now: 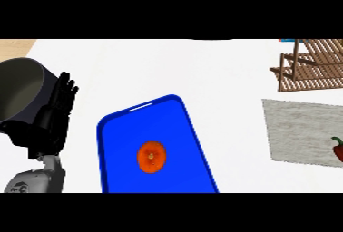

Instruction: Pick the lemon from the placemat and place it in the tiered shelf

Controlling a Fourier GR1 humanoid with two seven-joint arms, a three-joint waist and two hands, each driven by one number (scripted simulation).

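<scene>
Lemon (151,156): seen lying on blue mat (127,136), near centre | left hand (57,113): held open, fingers up, at left | right hand: not seen | shelf (311,65): seen far right on bench (214,77)

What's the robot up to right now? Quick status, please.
Left hand open, resting at the left edge; right hand out of view. Orange fruit on blue placemat, untouched. Wooden shelf far right; grey cloth in front.
</scene>
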